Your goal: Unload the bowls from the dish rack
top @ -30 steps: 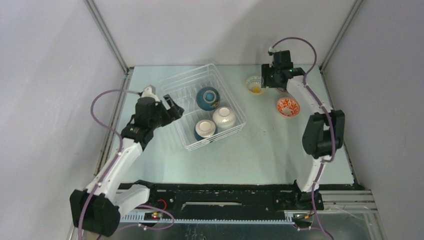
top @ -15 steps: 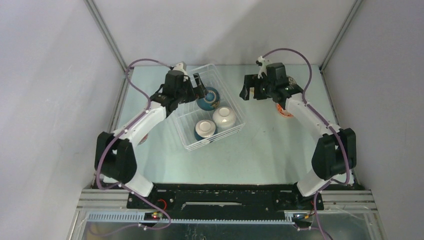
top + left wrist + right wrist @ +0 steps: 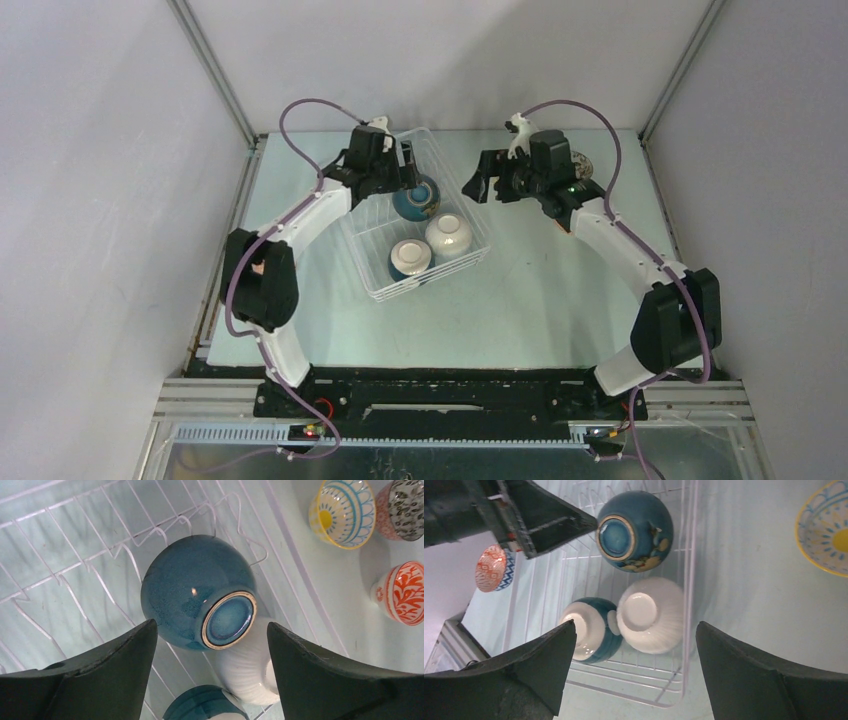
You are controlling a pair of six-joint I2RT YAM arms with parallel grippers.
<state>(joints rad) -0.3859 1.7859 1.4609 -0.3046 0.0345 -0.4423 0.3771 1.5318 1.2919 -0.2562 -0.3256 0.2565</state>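
Pale green tabletop (image 3: 540, 300) fills the floor of a grey-walled enclosure. On its far half sits the white wire dish rack (image 3: 370, 250), turned at an angle. Both arms reach toward it, the left from the rack's left side and the right from the open table beside it.

The left gripper (image 3: 210, 627) hangs over the far part of the rack with its jaws spread wide and nothing between them. The right gripper (image 3: 635, 626) is likewise spread and empty, just beside the rack.

Three bowls lie upside down in the rack: a dark teal bowl (image 3: 190, 585) under the left gripper, then a white ribbed bowl (image 3: 650, 614) touching a teal-and-white bowl (image 3: 591, 627). On the table right of the rack stand a yellow-and-blue bowl (image 3: 342, 512), a red-patterned bowl (image 3: 405, 592) and a speckled bowl (image 3: 405, 507). An orange-and-blue bowl (image 3: 491, 567) sits left of the rack.
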